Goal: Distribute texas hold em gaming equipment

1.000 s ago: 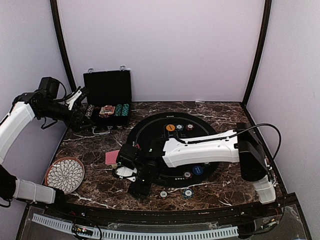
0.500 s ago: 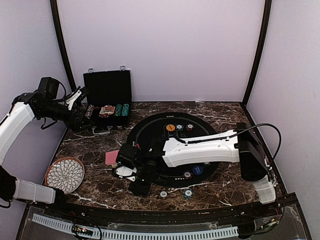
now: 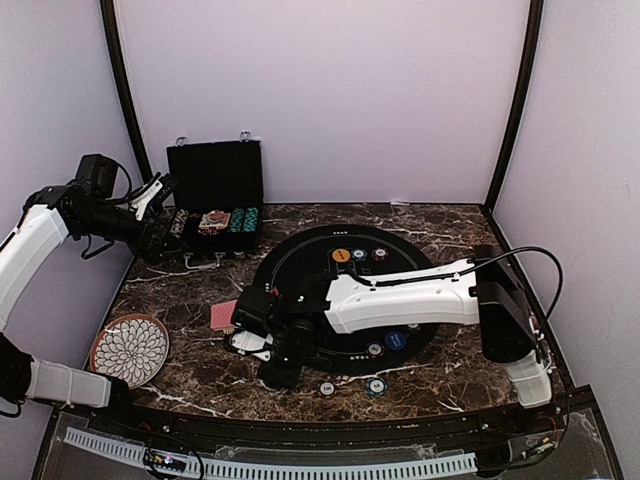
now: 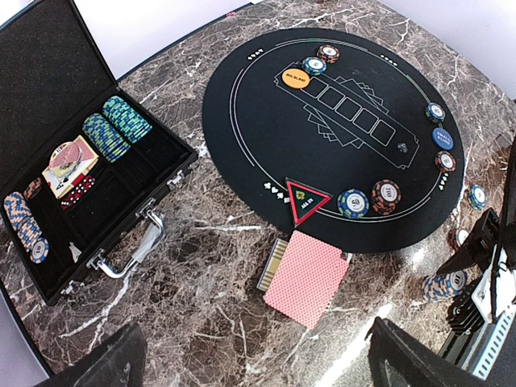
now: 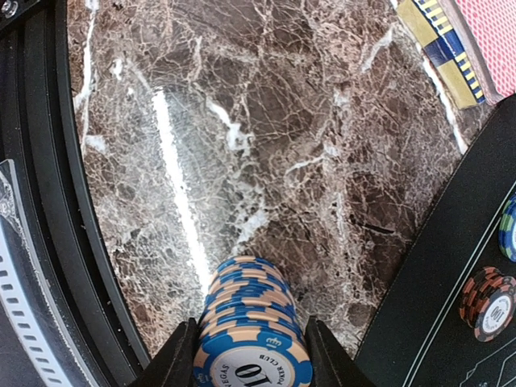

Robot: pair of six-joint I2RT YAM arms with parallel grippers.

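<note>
My right gripper (image 5: pixel 250 329) is shut on a stack of blue-and-tan poker chips (image 5: pixel 246 290) that stands on the marble just off the mat's near left edge, with a finger (image 5: pixel 179 359) pressed to each side. The top view shows this gripper (image 3: pixel 276 368) low at that spot. My left gripper (image 4: pixel 254 364) hangs open high above the marble, holding nothing, with the red-backed card deck (image 4: pixel 306 276) below it. On the round black mat (image 4: pixel 266 121) lie the red-edged triangle marker (image 4: pixel 307 200), an orange button (image 4: pixel 295 79), a blue button (image 4: pixel 443 138) and several chips (image 4: pixel 353 202).
The open black case (image 4: pixel 72 161) with chip rows sits at the back left. A flower-patterned plate (image 3: pixel 129 349) lies near the front left edge. Two loose chips (image 3: pixel 327 388) lie on the marble in front of the mat. The right arm (image 3: pixel 400 300) stretches across the mat.
The right gripper's jaws have drawn in onto the chip stack, and the gripper has shifted slightly. The left arm has not moved.
</note>
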